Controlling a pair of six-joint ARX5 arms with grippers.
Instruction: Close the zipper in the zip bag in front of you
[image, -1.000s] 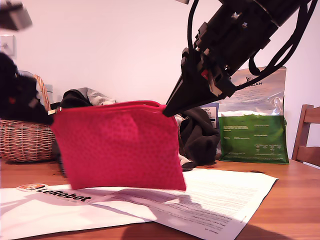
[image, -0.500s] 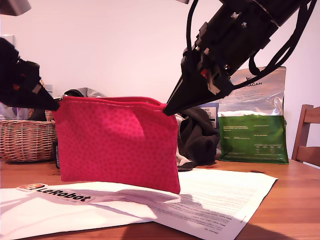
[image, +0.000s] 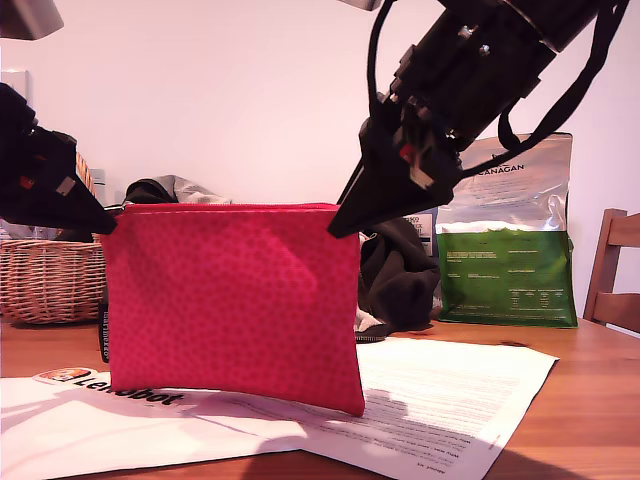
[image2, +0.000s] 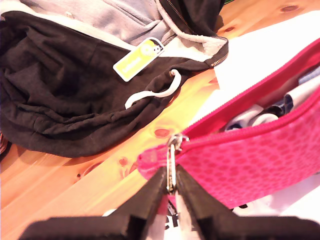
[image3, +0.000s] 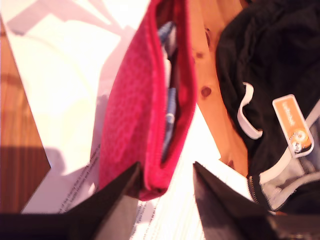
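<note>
Two risks stand out, both at the ends of the zip bag (image: 230, 300), which stands upright on a printed sheet (image: 440, 390) on the bench (image: 590, 400), stretched between the arms in the middle of the exterior view.

At the bag's ten o'clock corner in that view, my first gripper (image2: 170, 185) has its fingers pressed together on the small silver pull tab (image2: 171, 155). That hold looks thin. We judge that a pull off the line of the zipper (image2: 250, 131) could let the tab slip out or jam the slider in the fabric. The mouth gapes beyond the slider, and soft blue and white things lie just under the teeth, so one could catch as the slider runs.

At the two o'clock corner, my second gripper (image3: 165, 172) has the bag's other end between its fingers. They do not truly pinch it yet, since paper shows past one side of the fabric. If that end stays loose, we expect the bag to follow the pull and fold instead of closing.

The exterior view shows the top edge only as a line, so how far the zipper is open cannot be read there. Most of the arm at nine o'clock in that view is cut off, and the bag hides what lies behind it.
</note>
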